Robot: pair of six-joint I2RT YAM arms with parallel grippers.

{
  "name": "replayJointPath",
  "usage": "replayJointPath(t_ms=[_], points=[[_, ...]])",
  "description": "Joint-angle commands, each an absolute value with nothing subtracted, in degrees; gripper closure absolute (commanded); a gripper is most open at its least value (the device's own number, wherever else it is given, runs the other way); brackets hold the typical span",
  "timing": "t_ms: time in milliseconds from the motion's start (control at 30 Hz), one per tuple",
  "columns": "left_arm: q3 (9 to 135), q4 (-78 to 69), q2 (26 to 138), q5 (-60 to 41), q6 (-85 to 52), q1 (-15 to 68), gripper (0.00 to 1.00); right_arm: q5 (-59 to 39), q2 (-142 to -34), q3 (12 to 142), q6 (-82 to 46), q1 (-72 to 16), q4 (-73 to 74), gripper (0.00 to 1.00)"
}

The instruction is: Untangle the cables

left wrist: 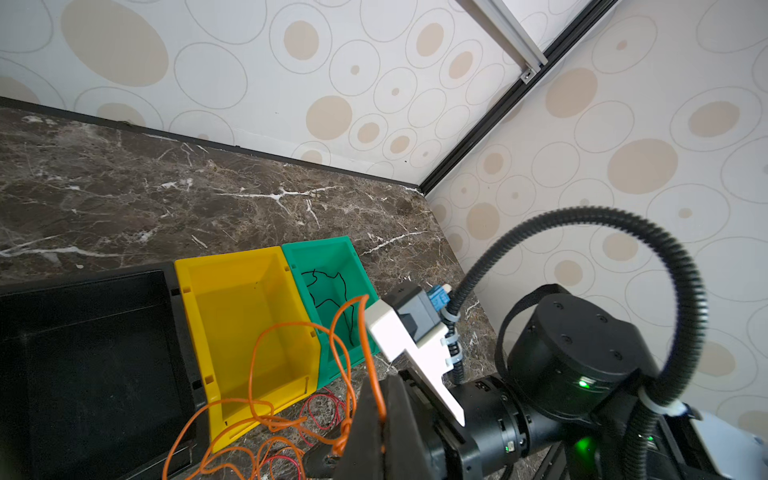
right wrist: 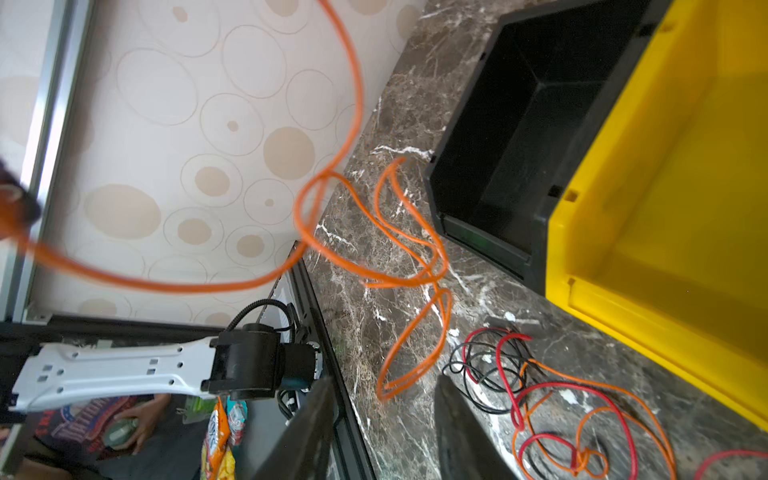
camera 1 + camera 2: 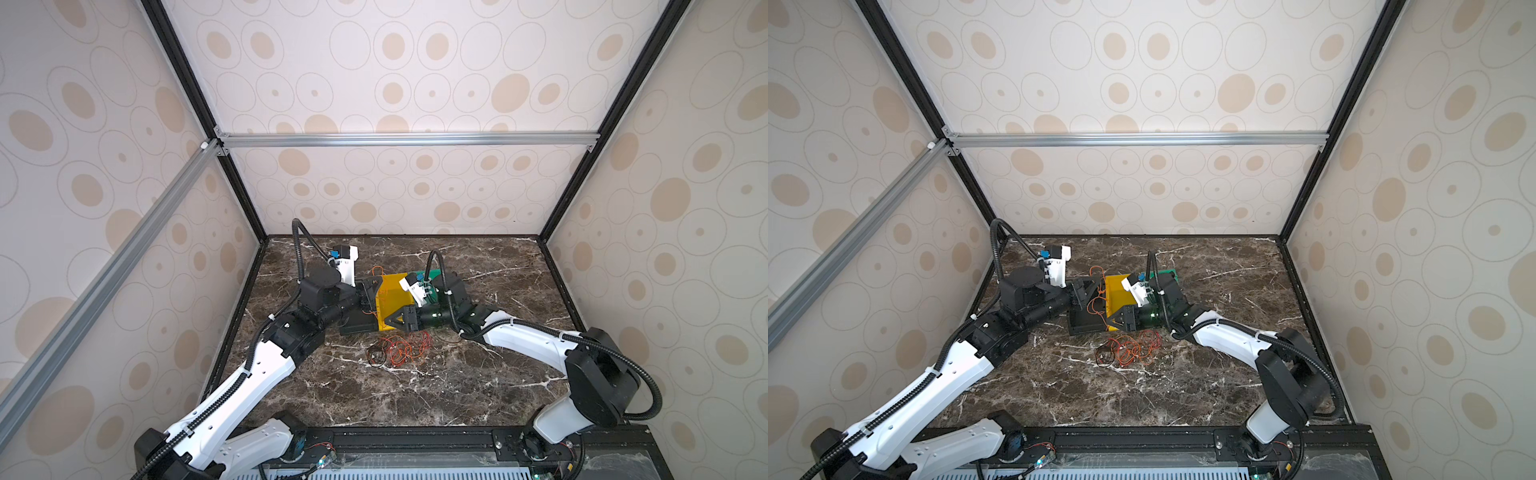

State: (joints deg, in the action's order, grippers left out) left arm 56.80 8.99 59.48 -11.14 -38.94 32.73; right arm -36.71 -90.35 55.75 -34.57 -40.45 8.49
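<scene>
Left pincer (image 3: 368, 297): pinching orange cable (image 2: 199, 286) over black bin (image 2: 498, 137). Right pincer (image 2: 384, 380): spread beside its hanging slack. Other cables (image 3: 399, 349): heaped on table (image 3: 457, 395), just near of yellow bin (image 2: 665, 166). Could cinch knots or drag heap if pulled hard.

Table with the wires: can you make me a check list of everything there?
surface: dark veined marble table.
job's things: orange, red and black cable tangle in front of the bins; one orange cable lifted; a black cable in the green bin.
clutter: yellow bin and black bin, both look empty.
grippers: left gripper fingers shut on the orange cable; right gripper fingers apart near an orange loop.
cables: black hoses arch above both wrists.
surroundings: spotted walls, metal frame, a person beyond the table edge.
</scene>
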Motion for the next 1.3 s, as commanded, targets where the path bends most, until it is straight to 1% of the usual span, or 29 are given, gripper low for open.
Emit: replayJointPath(t_ms=[0,167,267,400,533,667,800,900,967,1033,1200,1267], points=[[57.6,6.7,58.8,-11.3,-38.4,32.5,1.00,-33.7,-91.4,56.7,-32.8,-40.6,5.6,0.71],[56.0,6.0,57.9,-11.0,-38.9,32.5,1.00,-26.8,-88.3,56.0,-29.5,-40.5,-1.0,0.94],[55.0,5.5,57.5,-10.9,-39.1,32.5,1.00,-21.6,-85.3,54.4,-28.3,-40.3,-3.9,1.00],[53.6,4.7,57.0,-11.7,-39.4,32.5,1.00,-14.1,-80.7,52.1,-28.3,-39.1,-8.7,1.00],[51.9,4.8,56.8,-12.6,-39.2,32.5,1.00,-9.6,-76.0,49.5,-28.6,-36.6,-12.0,1.00],[50.1,5.6,55.1,-10.7,-39.3,32.5,1.00,-5.8,-71.9,47.3,-28.3,-32.1,-16.9,1.00],[48.8,8.0,54.8,-8.5,-39.1,32.5,1.00,-4.7,-67.2,44.3,-29.0,-25.7,-20.4,1.00],[47.3,7.3,54.2,-8.8,-39.9,32.5,1.00,-6.1,-63.5,42.1,-28.9,-22.1,-20.9,1.00],[46.7,6.6,54.0,-9.5,-40.1,32.5,1.00,-8.6,-61.8,41.3,-27.7,-21.8,-19.2,1.00],[46.8,5.9,54.4,-10.8,-40.1,32.5,1.00,-14.1,-61.3,41.2,-27.1,-21.9,-16.9,0.99],[46.7,1.8,55.5,-15.9,-40.7,32.7,1.00,-25.7,-63.9,42.0,-28.3,-22.0,-10.7,0.88],[46.3,-0.5,55.6,-17.0,-41.6,33.0,1.00,-29.5,-65.0,41.6,-30.4,-22.1,-6.2,0.81]])
